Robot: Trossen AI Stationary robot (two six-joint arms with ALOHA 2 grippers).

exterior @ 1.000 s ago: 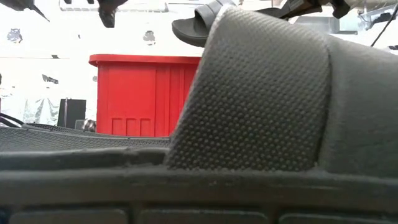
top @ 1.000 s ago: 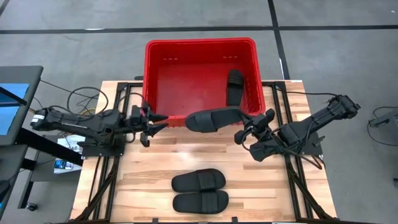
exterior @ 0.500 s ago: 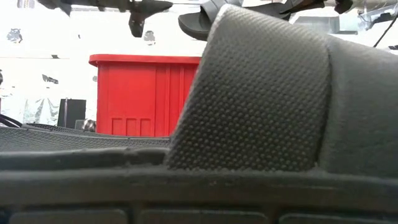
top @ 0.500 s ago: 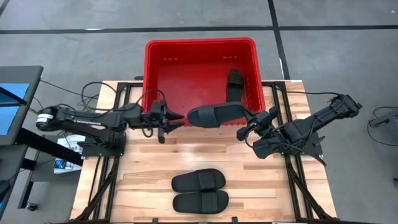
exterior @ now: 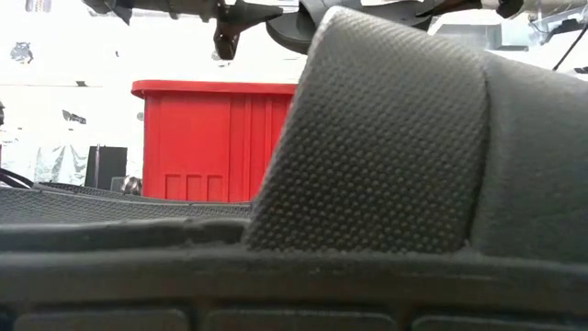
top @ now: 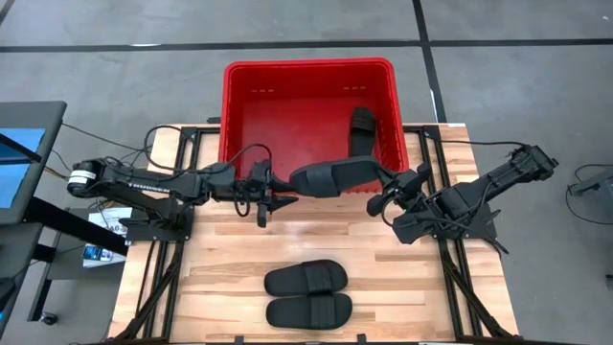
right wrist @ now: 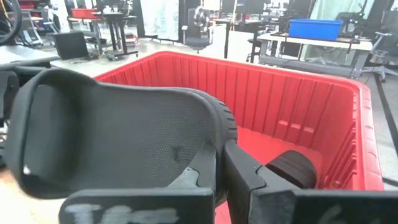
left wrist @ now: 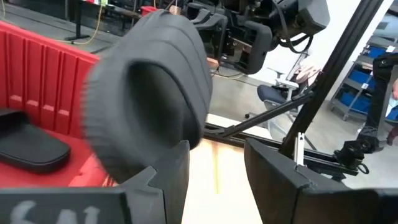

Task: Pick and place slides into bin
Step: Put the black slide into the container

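The red bin (top: 239, 115) stands at the table's far edge with one black slide (top: 361, 132) lying on its floor. Another slide (top: 330, 178) hangs in the air over the bin's near rim, with my right gripper (top: 385, 185) shut on its right end. My left gripper (top: 275, 192) is open and level, and its fingers (left wrist: 169, 180) stand just short of that slide's free left end (left wrist: 149, 106). Two more slides (top: 305, 278) (top: 308, 310) lie side by side on their soles near the table's front edge. My right gripper pinches the raised slide by the end of its sole (right wrist: 219, 134) that faces the right arm, between its two fingers (right wrist: 249, 177). The fingers come about level from the table's right, along the slide. The slide is lifted clear and reaches out toward the left arm. Whether my left gripper touches the slide's free end, I cannot tell.
In the low view one of the table's slides (exterior: 395, 156) fills most of the picture, with the bin (exterior: 216, 138) behind it. Black frame rails (top: 172, 259) run along both sides of the wooden table top. Bare wood lies between the arms and the two slides.
My left gripper has travelled level toward the table's right, from beside the bin's left near corner up to the free end of the raised slide, with its fingers open all the while. The raised slide has stayed where it was.
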